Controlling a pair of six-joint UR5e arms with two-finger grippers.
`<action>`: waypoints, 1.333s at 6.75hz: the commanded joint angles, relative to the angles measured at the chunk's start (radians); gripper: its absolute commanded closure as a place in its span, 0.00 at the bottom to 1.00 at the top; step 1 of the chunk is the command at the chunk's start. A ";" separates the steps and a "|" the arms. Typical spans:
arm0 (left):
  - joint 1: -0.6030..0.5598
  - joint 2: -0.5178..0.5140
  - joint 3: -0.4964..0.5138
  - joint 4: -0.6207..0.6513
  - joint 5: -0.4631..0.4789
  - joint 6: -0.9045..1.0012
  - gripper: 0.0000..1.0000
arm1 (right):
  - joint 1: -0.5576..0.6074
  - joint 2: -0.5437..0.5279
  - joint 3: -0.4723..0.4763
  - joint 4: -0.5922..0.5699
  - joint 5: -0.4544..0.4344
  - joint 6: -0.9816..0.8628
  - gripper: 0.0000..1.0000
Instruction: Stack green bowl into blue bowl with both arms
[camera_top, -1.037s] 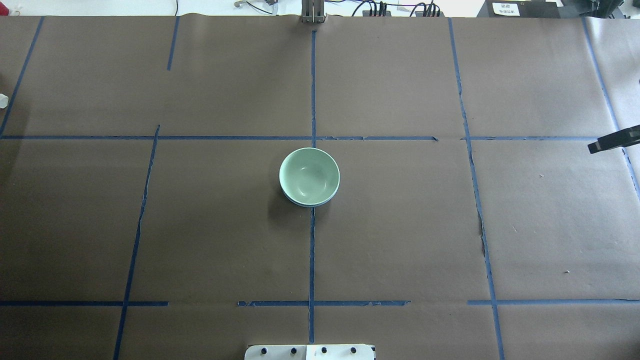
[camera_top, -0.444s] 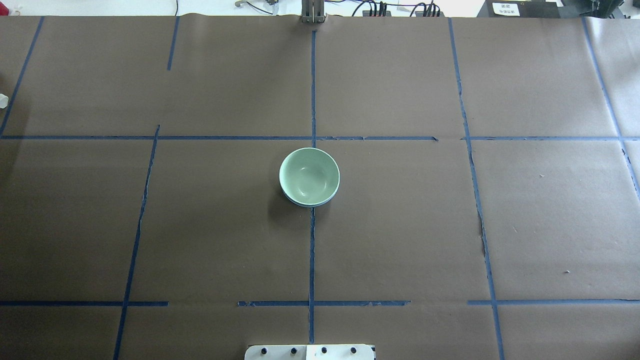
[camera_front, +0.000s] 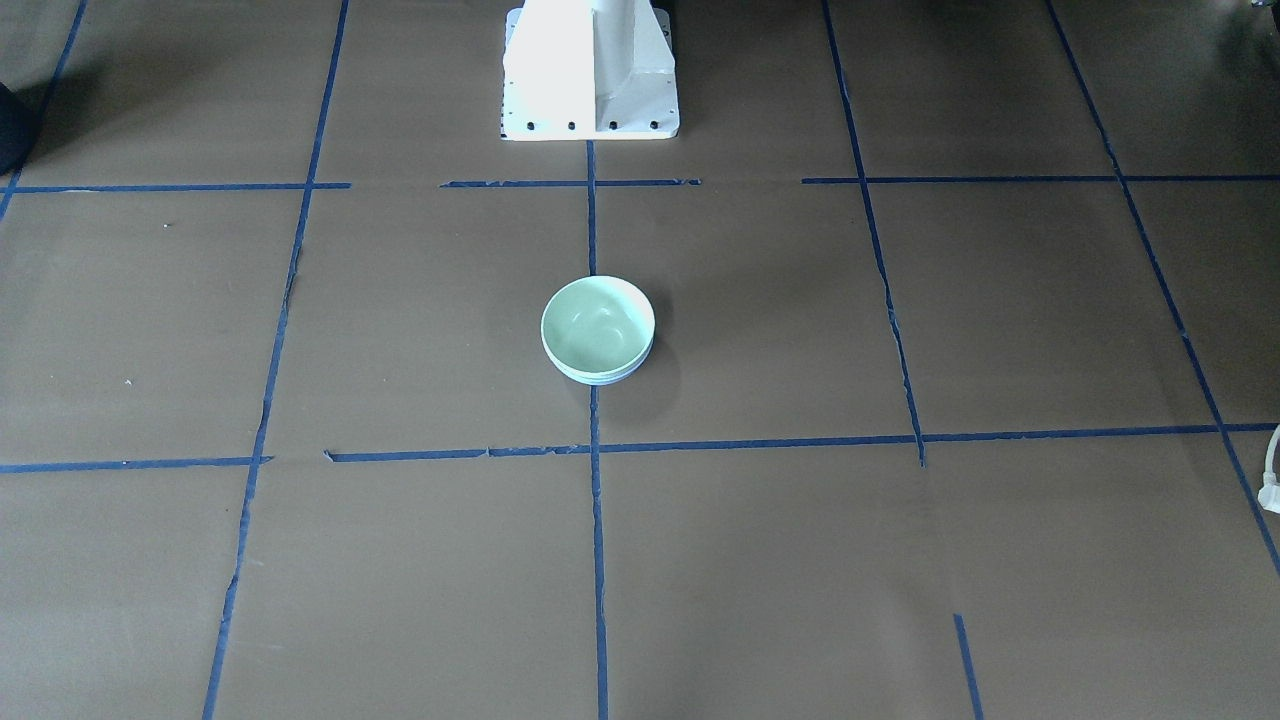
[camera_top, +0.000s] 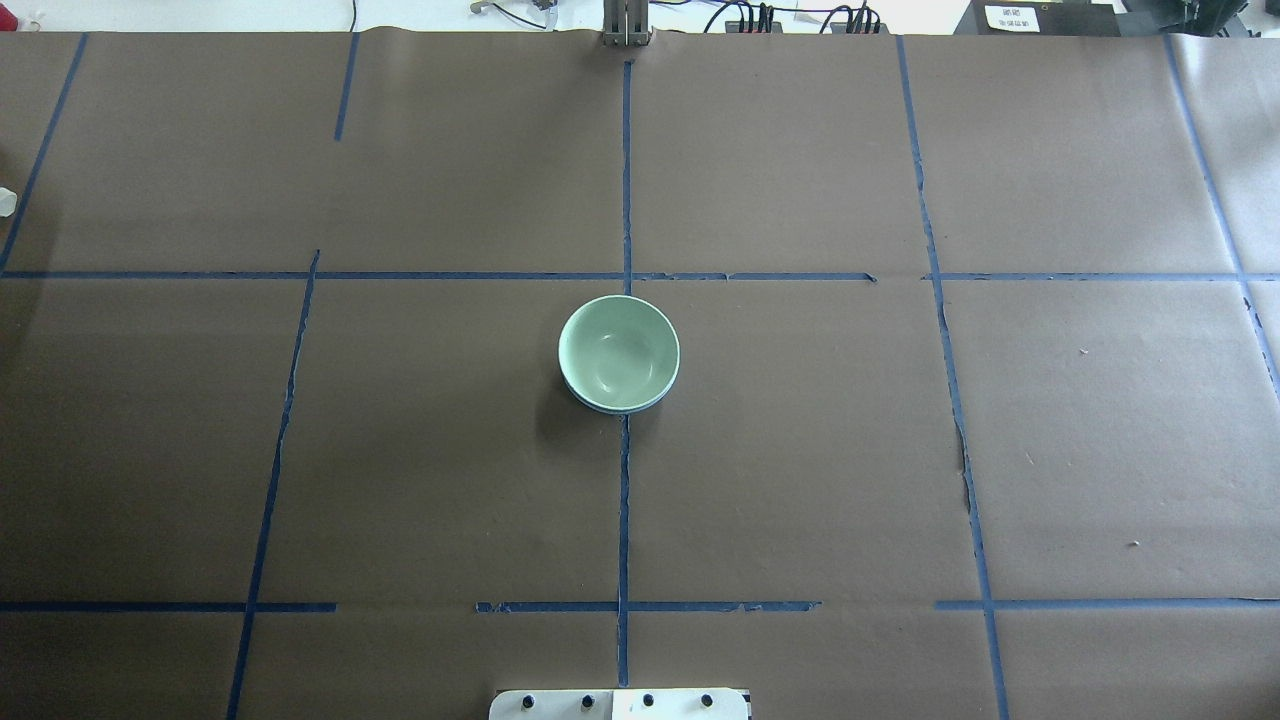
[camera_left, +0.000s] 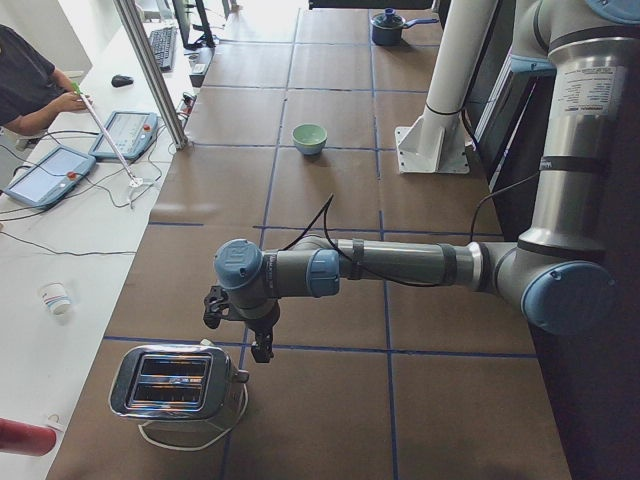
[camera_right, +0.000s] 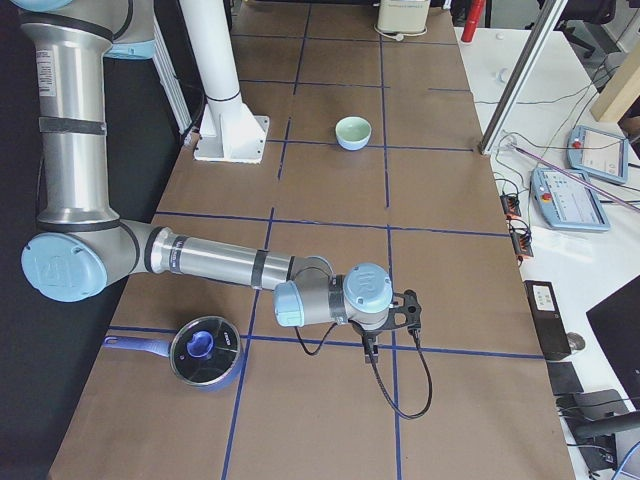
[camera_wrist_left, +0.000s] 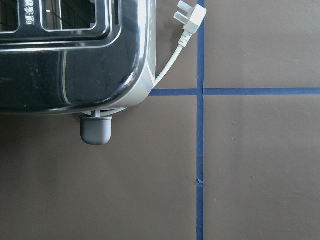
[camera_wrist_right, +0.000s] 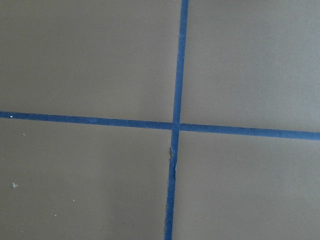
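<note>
The green bowl (camera_top: 618, 350) sits nested inside the blue bowl (camera_top: 620, 408) at the table's middle; only a thin pale blue rim shows under it. The pair also shows in the front view, green bowl (camera_front: 597, 322) over the blue rim (camera_front: 598, 379). Both arms are out at the table's ends, far from the bowls. The left gripper (camera_left: 262, 346) hangs over the table next to a toaster. The right gripper (camera_right: 370, 347) hangs over a tape cross. They show only in the side views, so I cannot tell whether they are open or shut.
A chrome toaster (camera_left: 175, 385) with a white plug (camera_wrist_left: 190, 20) lies under the left wrist. A blue lidded pot (camera_right: 205, 350) stands near the right arm. The white pedestal (camera_front: 590, 70) stands behind the bowls. An operator (camera_left: 25, 80) is at the far side bench.
The black tip of the right gripper at the overhead view's right edge one second ago has gone out of that view. The bowls have not moved.
</note>
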 joint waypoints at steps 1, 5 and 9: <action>0.000 0.000 0.000 0.000 0.000 0.002 0.00 | -0.002 -0.028 0.140 -0.165 -0.018 -0.020 0.00; 0.000 0.008 -0.003 0.000 0.000 0.002 0.00 | 0.015 -0.065 0.141 -0.152 -0.062 -0.073 0.00; 0.000 0.028 0.000 -0.002 0.000 0.004 0.00 | 0.018 -0.074 0.138 -0.183 -0.062 -0.060 0.00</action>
